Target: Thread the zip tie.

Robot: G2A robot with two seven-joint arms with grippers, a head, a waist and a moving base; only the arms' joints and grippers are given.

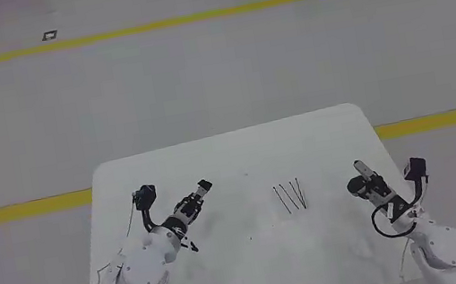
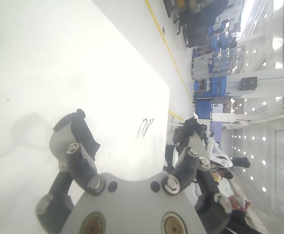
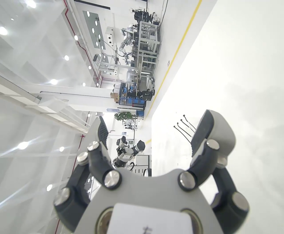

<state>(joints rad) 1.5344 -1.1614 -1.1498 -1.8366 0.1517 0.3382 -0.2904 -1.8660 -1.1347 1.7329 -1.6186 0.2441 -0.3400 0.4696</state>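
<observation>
1. Though too fine to count surely, three or four black zip ties (image 1: 290, 195) lie side by side on the table (image 1: 212, 154), their long axes running roughly near-to-far and slightly fanned.
2. Well to their left, the left gripper (image 1: 202, 187) has its fingers spread, holding nothing.
3. Well to their right, the right gripper (image 1: 357, 166) is likewise spread and empty.

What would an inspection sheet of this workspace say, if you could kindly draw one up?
Surface: white table with rounded corners.
Job's things: thin black zip ties lying side by side between the arms, not gripped.
Clutter: nothing seen.
Grippers: left claw open and empty; right claw open and empty.
Cables: black cable looped at the right arm's wrist.
Surroundings: pale floor with yellow lines.
</observation>
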